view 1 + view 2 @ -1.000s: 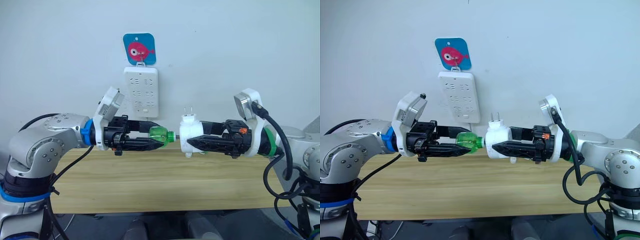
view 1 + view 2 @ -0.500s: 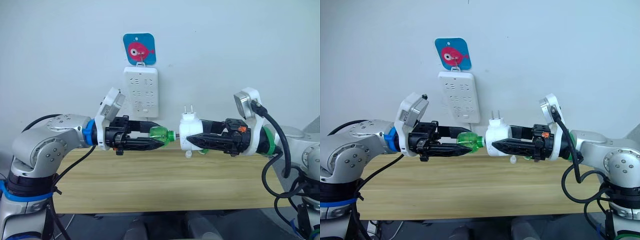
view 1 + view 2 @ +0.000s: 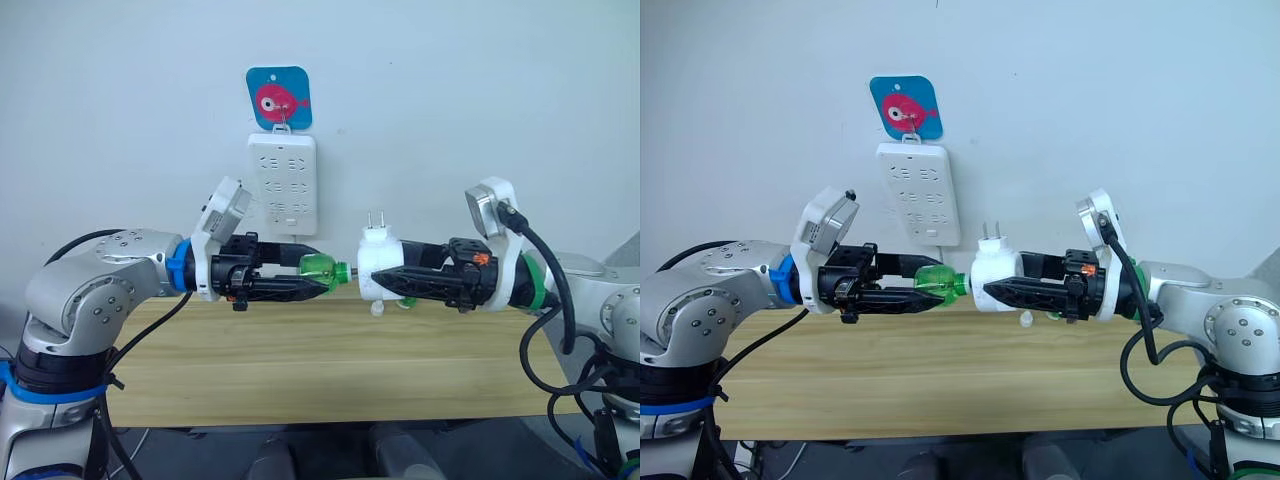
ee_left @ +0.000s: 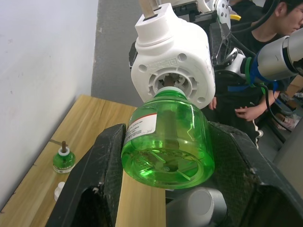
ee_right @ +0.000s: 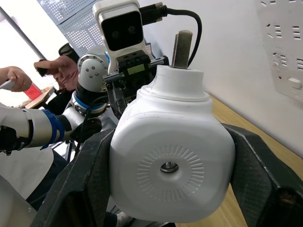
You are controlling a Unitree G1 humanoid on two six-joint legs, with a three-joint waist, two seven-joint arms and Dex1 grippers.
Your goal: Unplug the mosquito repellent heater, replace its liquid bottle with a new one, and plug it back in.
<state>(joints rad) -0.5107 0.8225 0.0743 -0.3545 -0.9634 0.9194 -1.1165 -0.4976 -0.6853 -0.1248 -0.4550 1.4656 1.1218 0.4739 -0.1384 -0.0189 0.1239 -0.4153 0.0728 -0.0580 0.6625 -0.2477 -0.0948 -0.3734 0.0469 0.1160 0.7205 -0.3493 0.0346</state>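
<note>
We see the left gripper (image 3: 300,277) pinching a green bottle (image 3: 322,270), its neck at the socket of the white heater (image 3: 380,272), which the right gripper (image 3: 392,284) clamps between its fingers (prongs pointing up). Both hang above the wooden table (image 3: 300,370), in front of the power strip (image 3: 282,184) on the wall. Another small green bottle (image 4: 63,160) stands on the table.

No lettering here is legible. The green liquid bottle (image 4: 165,137) wears a white label with a red stripe, its print too small; the blue wall tag (image 3: 279,98) shows a pink fish.
</note>
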